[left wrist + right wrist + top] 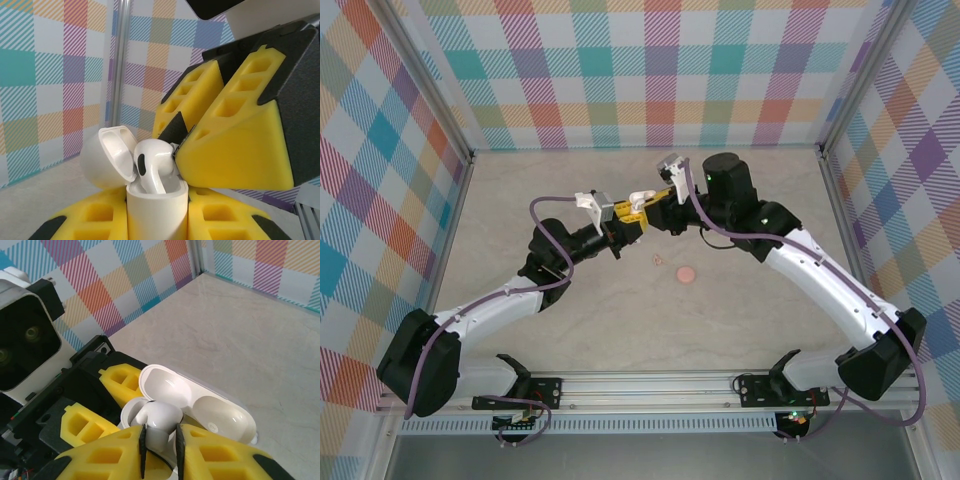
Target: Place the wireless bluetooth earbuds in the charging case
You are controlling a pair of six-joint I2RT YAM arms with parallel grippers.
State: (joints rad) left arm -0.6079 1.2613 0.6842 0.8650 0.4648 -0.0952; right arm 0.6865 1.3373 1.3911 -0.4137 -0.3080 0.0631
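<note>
The white charging case stands upright with its lid hinged open, and my left gripper is shut on its body. One white earbud has its stem down inside the case and its head above the rim. My right gripper is part open around that earbud, a dark pad on each side of it. Its yellow fingers lean in from the right over the case. From above, both grippers meet over the middle of the table, lifted off it.
A flat salmon-pink disc and a tiny pinkish bit lie on the beige tabletop in front of the grippers. Checkered walls close off the back and both sides.
</note>
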